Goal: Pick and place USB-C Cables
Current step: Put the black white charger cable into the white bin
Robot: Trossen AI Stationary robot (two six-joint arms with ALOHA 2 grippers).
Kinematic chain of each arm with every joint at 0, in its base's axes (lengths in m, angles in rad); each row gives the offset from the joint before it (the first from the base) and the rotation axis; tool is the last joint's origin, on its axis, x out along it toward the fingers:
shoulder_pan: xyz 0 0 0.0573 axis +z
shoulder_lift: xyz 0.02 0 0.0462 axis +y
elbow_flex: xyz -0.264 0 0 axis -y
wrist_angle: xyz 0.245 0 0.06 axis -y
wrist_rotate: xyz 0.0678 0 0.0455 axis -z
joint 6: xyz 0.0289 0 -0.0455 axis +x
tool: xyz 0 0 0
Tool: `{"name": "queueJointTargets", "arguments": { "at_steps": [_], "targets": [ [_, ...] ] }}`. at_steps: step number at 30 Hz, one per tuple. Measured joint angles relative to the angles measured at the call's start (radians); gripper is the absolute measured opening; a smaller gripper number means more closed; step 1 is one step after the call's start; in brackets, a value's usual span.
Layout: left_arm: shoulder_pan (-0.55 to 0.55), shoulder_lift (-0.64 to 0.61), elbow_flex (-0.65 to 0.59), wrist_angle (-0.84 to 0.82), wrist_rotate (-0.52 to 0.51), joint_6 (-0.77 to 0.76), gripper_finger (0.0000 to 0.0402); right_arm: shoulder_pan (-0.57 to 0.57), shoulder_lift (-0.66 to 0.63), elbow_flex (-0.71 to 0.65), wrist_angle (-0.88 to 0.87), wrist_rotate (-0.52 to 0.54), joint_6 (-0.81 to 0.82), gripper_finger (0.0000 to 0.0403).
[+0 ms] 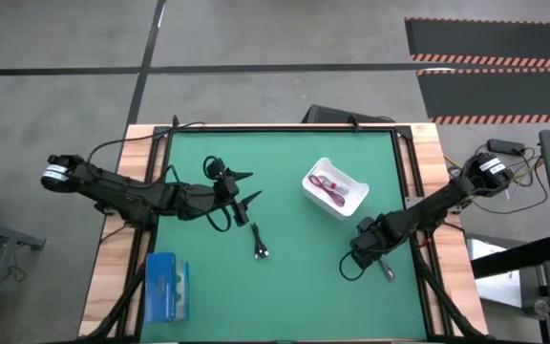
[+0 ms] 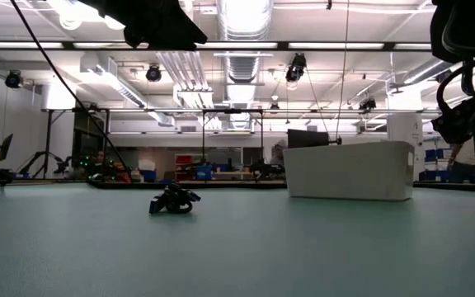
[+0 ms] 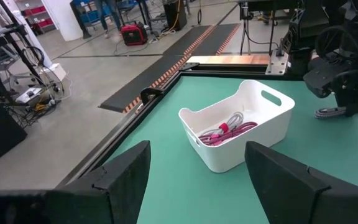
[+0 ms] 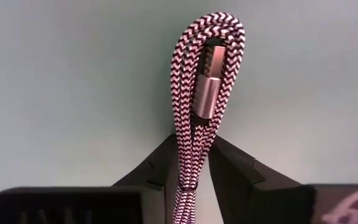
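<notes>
My right gripper (image 4: 191, 165) pinches a braided grey cable (image 4: 202, 93) between its two dark fingers (image 4: 238, 171). The bundle's lower part is cut off at the edge of my wrist view. Its long axis runs straight out from the jaws, the folded loop pointing away from me, with a smooth metallic plug tucked inside the loop. The weave is a black-and-white herringbone with a matte, ropey look. From above, this right gripper (image 1: 375, 250) sits low over the green table (image 1: 294, 277), near its front right; the cable there is a small grey stub (image 1: 387, 272) that is hard to make out.

My left gripper (image 1: 242, 191) hangs over the table's left middle with its jaws spread wide and nothing between them. Just in front of it lies the black cable (image 1: 261, 247), a thin dark bundle with its long axis roughly front to back; in the low view it is a knotty lump (image 2: 173, 200).

Farther off stands a white plastic bin (image 3: 272, 121) with rounded corners and a handle slot. Inside lie the magenta-red cable (image 3: 232, 132) and the white cable (image 3: 229, 121), bundled separately, side by side; their ends are unclear.

At the near left corner rests a flat blue box (image 1: 165, 285).
</notes>
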Motion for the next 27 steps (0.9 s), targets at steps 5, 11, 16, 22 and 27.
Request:
{"name": "queueJointTargets", "arguments": {
  "at_steps": [5,11,16,22,27],
  "targets": [
    [0.000,0.000,0.000,0.000,0.000,0.000,0.0246,0.000,0.000,0.000,0.005,0.000,-0.003,0.0054],
    [-0.001,0.000,0.000,0.000,0.000,0.000,0.0246,0.000,0.001,0.015,-0.004,0.001,-0.035,0.0029],
    [-0.001,0.000,0.000,0.000,0.000,0.000,0.0246,0.000,-0.001,0.035,0.000,0.009,-0.061,0.0022],
    [0.000,0.000,0.000,0.000,0.000,-0.001,0.0246,0.000,-0.003,0.065,-0.002,-0.002,-0.144,0.0022],
    [0.000,0.000,0.000,0.000,0.000,-0.001,0.0246,0.000,-0.003,0.120,0.002,-0.006,-0.206,0.0021]
  ]
}}
